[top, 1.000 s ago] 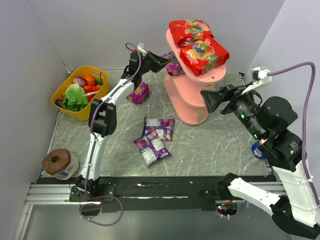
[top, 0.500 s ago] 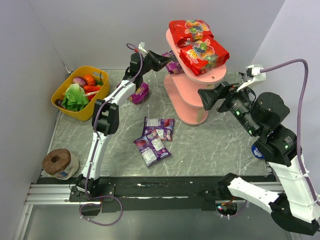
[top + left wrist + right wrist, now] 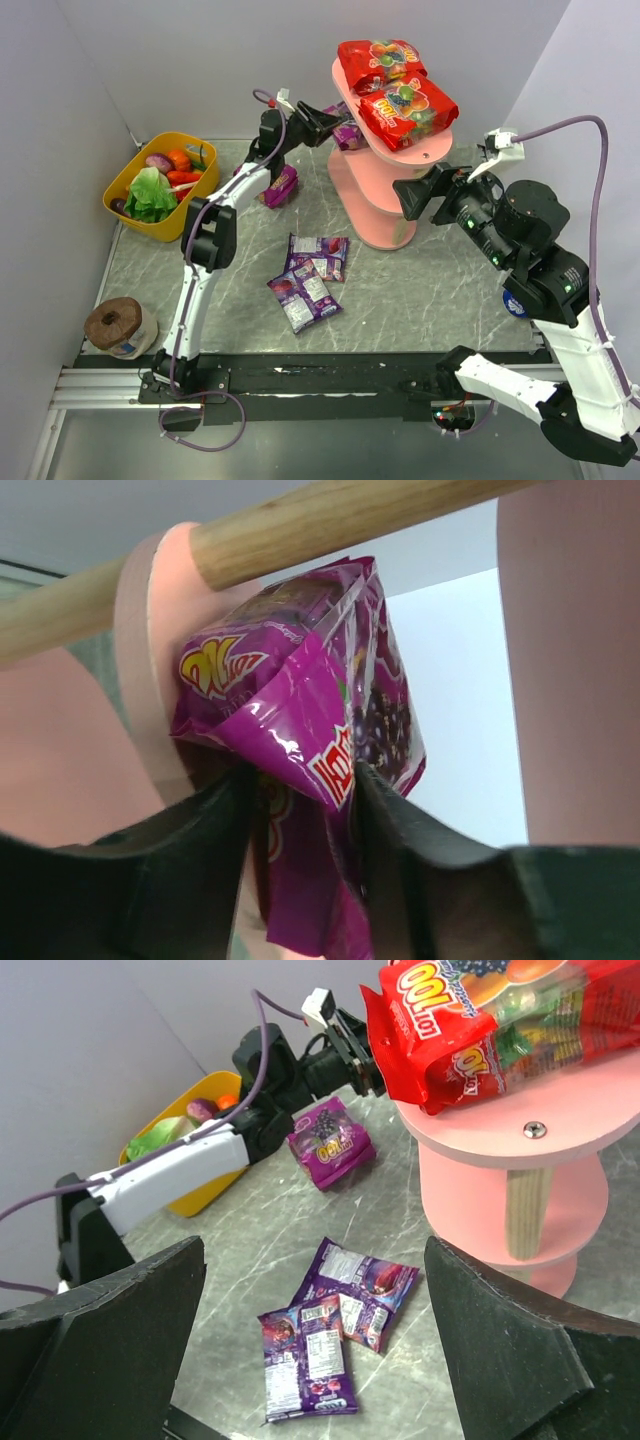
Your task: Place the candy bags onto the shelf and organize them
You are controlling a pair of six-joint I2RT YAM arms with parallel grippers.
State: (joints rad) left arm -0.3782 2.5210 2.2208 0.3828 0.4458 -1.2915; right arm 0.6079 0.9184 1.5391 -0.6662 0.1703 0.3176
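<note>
- Table point(image 3: 440, 290): three purple bags point(image 3: 318, 256) lie loose on it, left of the shelf.
- Shelf point(image 3: 385, 235): stands at the back, with two red bags point(image 3: 408, 108) on its top board.
- Right claw point(image 3: 408, 197): fingers wide apart, empty, just beside the shelf.
- Left claw point(image 3: 328, 124): opening around a fourth bag point(image 3: 320, 700), which is pushed against the shelf's edge below the top board.

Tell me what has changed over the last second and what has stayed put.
The left fingers, opening around a small glossy purple candy bag, edged it slightly towards the pink three-tier shelf. The right fingers, open and empty, barely moved beside the shelf. Unchanged: the two red fruit-print bags on the top tier, the loose purple bags on the grey table, the yellow oval basket.
</note>
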